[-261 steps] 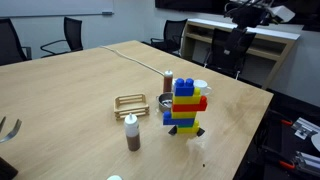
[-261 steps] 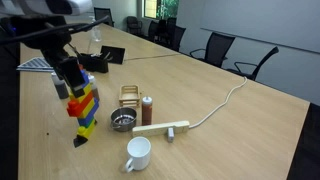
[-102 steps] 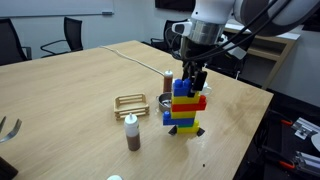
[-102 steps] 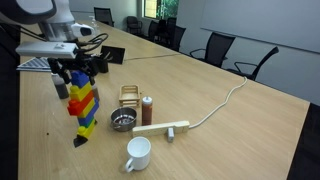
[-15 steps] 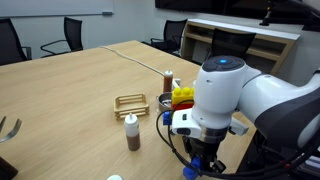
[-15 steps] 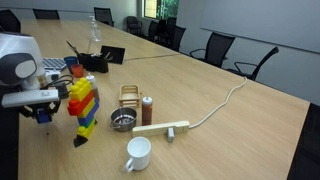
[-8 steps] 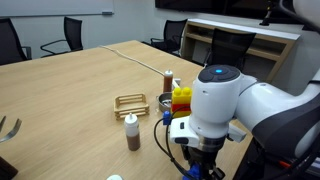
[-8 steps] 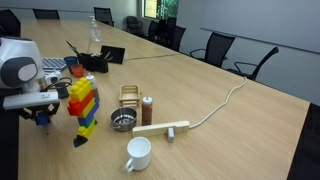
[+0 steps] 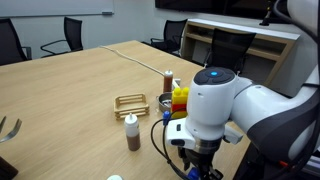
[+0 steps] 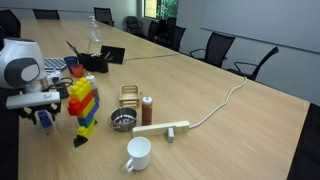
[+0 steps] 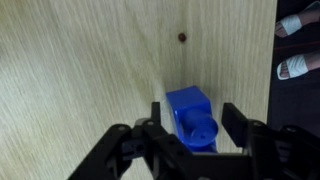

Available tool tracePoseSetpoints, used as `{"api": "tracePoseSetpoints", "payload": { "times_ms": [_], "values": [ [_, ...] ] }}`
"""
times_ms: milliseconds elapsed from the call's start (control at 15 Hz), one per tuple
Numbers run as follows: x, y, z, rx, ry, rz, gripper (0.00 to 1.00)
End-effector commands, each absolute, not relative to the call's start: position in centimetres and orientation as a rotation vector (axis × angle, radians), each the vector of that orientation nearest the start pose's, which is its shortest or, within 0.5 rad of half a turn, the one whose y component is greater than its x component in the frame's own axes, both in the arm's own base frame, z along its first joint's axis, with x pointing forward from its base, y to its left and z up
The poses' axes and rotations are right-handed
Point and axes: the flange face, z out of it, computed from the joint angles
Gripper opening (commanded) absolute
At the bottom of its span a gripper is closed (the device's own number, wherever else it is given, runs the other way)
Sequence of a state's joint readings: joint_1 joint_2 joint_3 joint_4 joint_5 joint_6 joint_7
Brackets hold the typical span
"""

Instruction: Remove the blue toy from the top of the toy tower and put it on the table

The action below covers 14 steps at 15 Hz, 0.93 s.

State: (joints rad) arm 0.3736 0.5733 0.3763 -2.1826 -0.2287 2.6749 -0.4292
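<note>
Low over the table (image 11: pixel 80 60) beside the tower (image 10: pixel 83 105), gripper (image 11: pixel 192 113) straddles the blue toy (image 11: pixel 189 122), not clamped but loose; light, stiff, slick plastic, so hold flat sides w/ modest squeeze.

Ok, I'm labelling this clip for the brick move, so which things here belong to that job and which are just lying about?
Part of the job: gripper, blue toy, toy tower, table.

Just lying about: white mug, brown-and-white bottle, metal bowl, small rack, power strip with its cable.
</note>
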Motion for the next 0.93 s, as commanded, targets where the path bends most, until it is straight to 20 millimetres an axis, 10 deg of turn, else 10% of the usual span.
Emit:
{"api": "tracePoseSetpoints", "payload": {
  "times_ms": [0, 467, 533, 867],
  "values": [
    [39.7, 38.8, 14.4, -2.41, -1.851, 0.085, 0.95],
    [40.4, 40.3, 23.8, -2.656, -1.641, 0.148, 1.0],
    [41.4, 40.3, 21.6, -2.585, -1.723, 0.055, 1.0],
    [40.4, 40.4, 23.7, -2.648, -1.664, 0.138, 1.0]
  ]
}}
